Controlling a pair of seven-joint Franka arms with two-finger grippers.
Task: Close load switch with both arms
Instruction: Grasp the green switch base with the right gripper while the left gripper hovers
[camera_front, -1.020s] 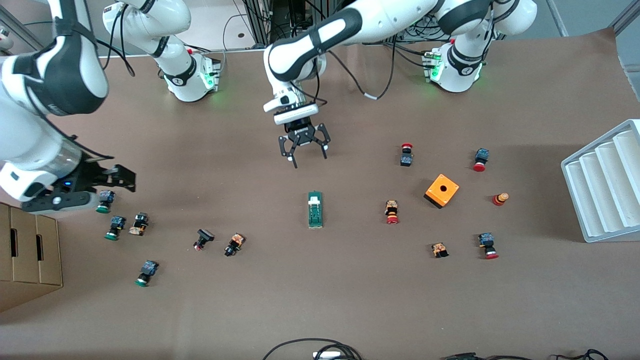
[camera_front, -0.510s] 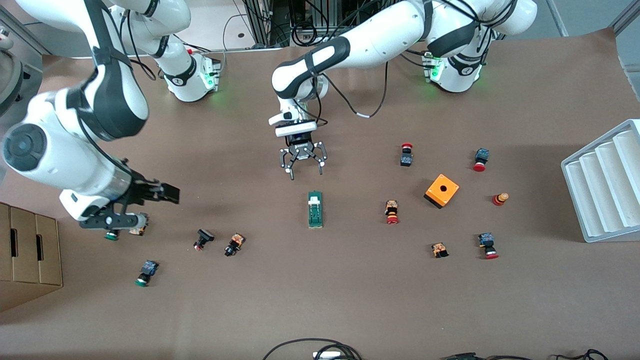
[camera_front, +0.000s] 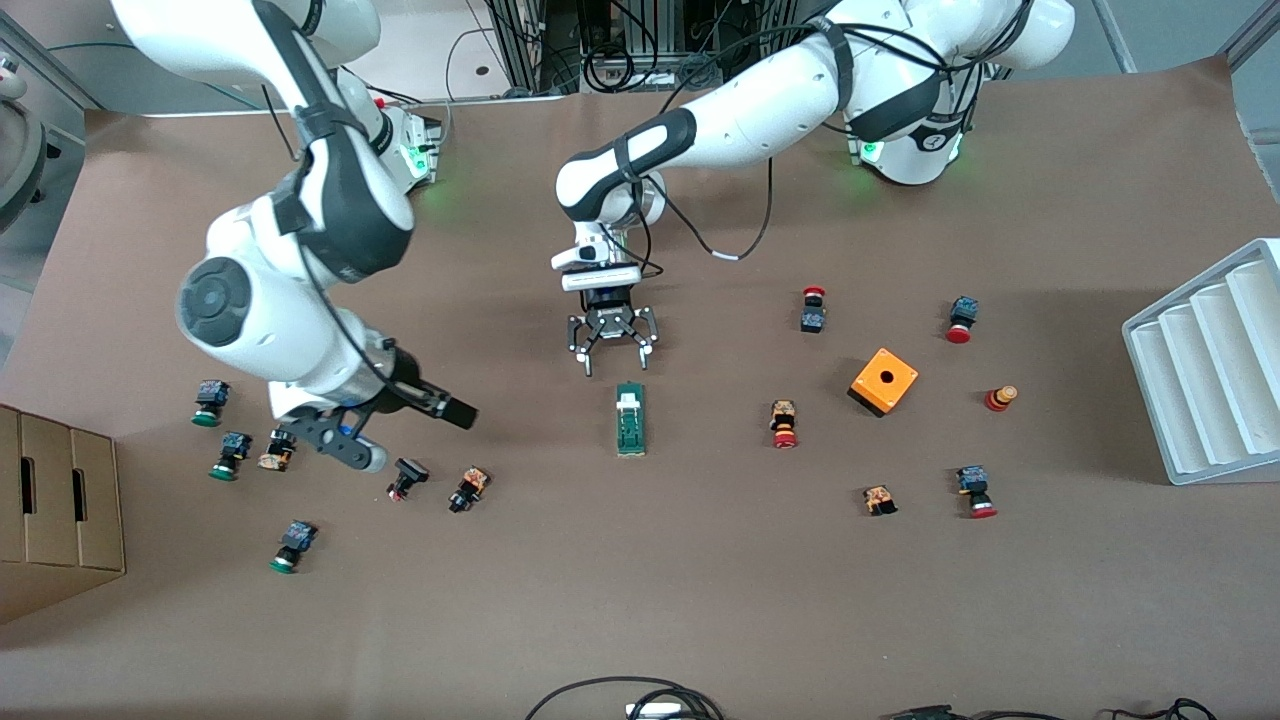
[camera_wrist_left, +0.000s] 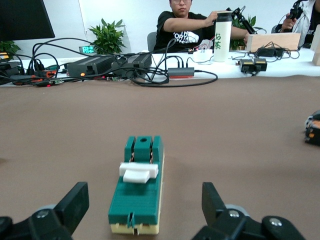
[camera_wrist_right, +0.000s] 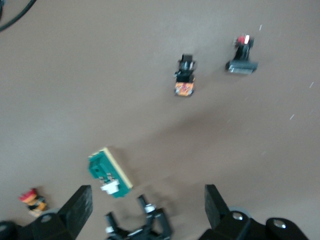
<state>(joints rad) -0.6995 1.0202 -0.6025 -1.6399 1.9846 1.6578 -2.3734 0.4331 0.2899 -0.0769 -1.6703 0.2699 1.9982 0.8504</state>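
The load switch (camera_front: 629, 420), a narrow dark-green block with a white lever (camera_front: 627, 401), lies flat mid-table. It also shows in the left wrist view (camera_wrist_left: 137, 195) and the right wrist view (camera_wrist_right: 110, 172). My left gripper (camera_front: 614, 362) is open and empty, low over the table beside the switch's lever end, which is the end farther from the front camera. Its fingers (camera_wrist_left: 75, 202) stand wide apart, the switch lined up between them. My right gripper (camera_front: 452, 409) is open and empty, over the table between the push buttons and the switch; its fingers (camera_wrist_right: 216, 202) are spread wide.
Small push buttons lie scattered: two (camera_front: 468, 488) below the right gripper, several (camera_front: 232, 452) toward the right arm's end, several red-capped ones (camera_front: 784, 423) toward the left arm's end. An orange box (camera_front: 884, 381), a white ribbed tray (camera_front: 1210, 365) and a cardboard box (camera_front: 55, 510) are there too.
The right arm has swung from its end of the table toward the middle, its gripper still open and short of the switch. The left gripper has come down and nearer to the switch's lever end.
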